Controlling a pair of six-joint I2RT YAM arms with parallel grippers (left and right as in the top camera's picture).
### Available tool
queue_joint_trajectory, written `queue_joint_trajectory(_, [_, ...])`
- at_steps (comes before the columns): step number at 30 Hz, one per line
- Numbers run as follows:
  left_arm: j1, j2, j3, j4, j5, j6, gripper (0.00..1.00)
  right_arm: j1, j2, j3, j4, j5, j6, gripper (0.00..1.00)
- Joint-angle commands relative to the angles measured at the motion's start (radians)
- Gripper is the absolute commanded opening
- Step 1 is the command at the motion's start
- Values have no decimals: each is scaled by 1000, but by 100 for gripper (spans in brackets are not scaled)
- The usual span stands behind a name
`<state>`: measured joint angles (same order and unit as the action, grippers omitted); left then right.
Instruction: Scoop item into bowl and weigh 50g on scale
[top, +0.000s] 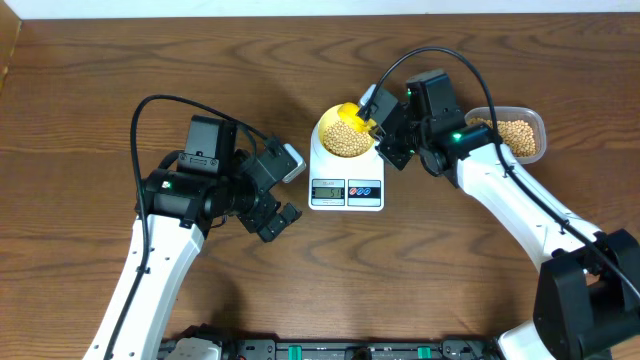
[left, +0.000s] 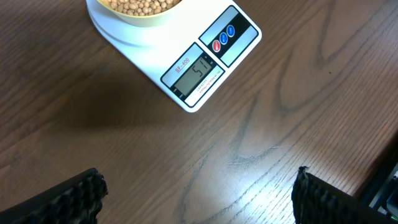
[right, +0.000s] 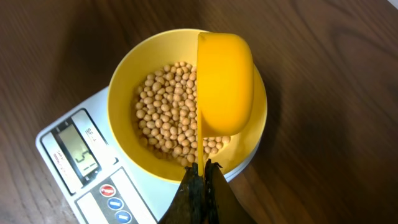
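Observation:
The pale yellow bowl (top: 344, 133) sits on the white scale (top: 346, 180) and holds many tan beans (right: 165, 118). The scale's display (left: 194, 72) reads 51. My right gripper (right: 201, 180) is shut on the handle of the bright yellow measuring spoon (right: 225, 81), which is tipped on its side over the bowl's right half. In the overhead view the spoon (top: 349, 113) shows at the bowl's upper right beside that gripper (top: 385, 135). My left gripper (top: 285, 190) is open and empty, left of the scale, above bare table (left: 199, 186).
A clear plastic tub (top: 512, 135) with more beans stands to the right of the scale, behind my right arm. The scale's red and blue buttons (left: 224, 37) face the front.

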<state>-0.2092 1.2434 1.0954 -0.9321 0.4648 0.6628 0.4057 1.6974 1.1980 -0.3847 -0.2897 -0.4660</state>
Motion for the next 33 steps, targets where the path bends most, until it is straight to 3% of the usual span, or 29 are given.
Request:
queue_joint_trajectory(1, [5,-3,18,-2,2,17,98,27,40,19,0,31,-48,1])
queue_joint_trajectory(8, [5,-3,18,-2,2,17,98,62,55,19,-2,107,-48,1])
queue_joint_trajectory(22, [5,-3,18,-2,2,17,98,63,55,28,-40,9,27,1])
queue_joint_trajectory(33, [5,-3,18,-2,2,17,98,-32,55,59,-65,-257,179,1])
